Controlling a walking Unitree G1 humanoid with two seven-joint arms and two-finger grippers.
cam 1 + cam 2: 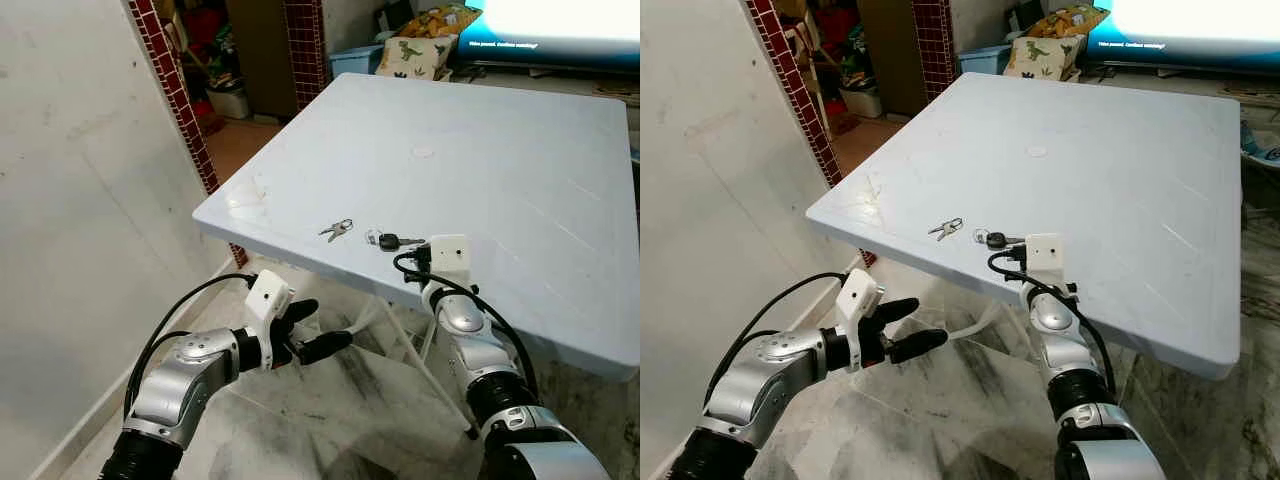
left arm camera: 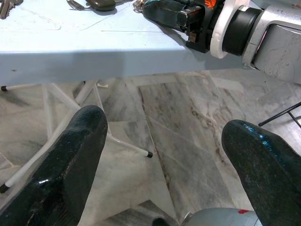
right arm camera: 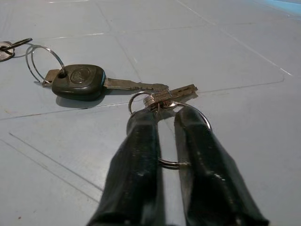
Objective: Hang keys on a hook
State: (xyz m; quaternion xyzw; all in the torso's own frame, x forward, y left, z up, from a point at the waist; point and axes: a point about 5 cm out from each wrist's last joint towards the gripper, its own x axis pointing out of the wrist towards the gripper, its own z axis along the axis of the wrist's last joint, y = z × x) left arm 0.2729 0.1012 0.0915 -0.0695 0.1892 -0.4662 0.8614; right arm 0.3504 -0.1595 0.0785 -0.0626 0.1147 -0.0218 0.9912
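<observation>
Left gripper (image 1: pixel 315 328) hangs in front of the bench edge over the marble floor (image 1: pixel 330 410), fingers spread wide, nothing between them. Right gripper (image 3: pixel 164 110) rests low on the white bench (image 1: pixel 520 150) near its front edge, fingers nearly together with a key ring (image 3: pixel 181 141) pinched between the tips. Black-headed key (image 3: pixel 80 81) lies flat just beyond, on its own separate ring. A smaller set of silver keys (image 1: pixel 337 230) lies apart, toward the robot's left.
</observation>
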